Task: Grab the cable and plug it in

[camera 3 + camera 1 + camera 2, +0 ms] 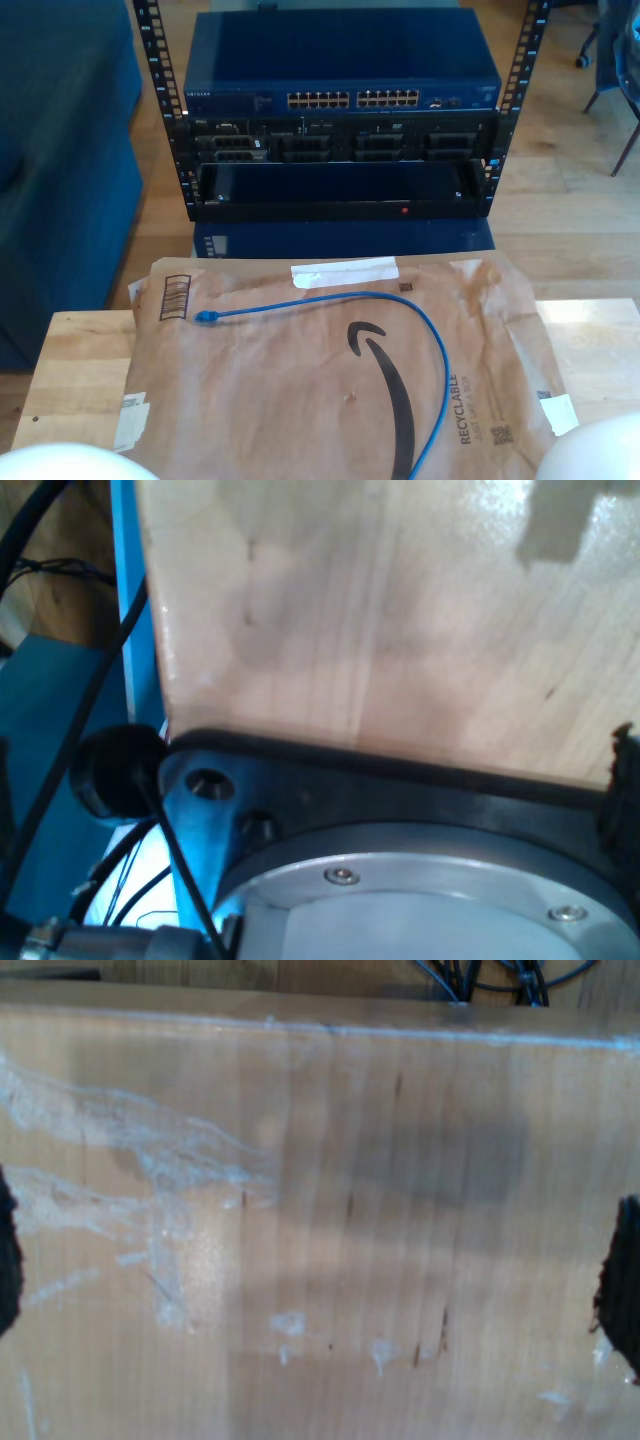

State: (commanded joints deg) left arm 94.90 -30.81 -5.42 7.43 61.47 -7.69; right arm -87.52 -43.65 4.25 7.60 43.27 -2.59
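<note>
The cable (330, 298) is thin and bright blue and lies loose on a flattened brown cardboard sheet (250, 390) on the wooden table. Its plug end (203, 317) rests toward the exterior view's left. From there it arcs right and runs down off the bottom edge. My second gripper (320, 1270) is open over bare scratched wood, with dark fingers (622, 1280) at both sides and nothing between them. In the first wrist view one dark finger (625, 775) shows beside a wooden tabletop (400, 620); whether that gripper is open or shut is unclear.
A rack stands behind the table, holding a blue network switch (350, 98) with a row of ports and dark server units (340, 142) below. White rounded arm parts (595, 450) sit at the exterior view's bottom corners. A metal base plate (420, 900) and black cables (170, 850) are near the first arm.
</note>
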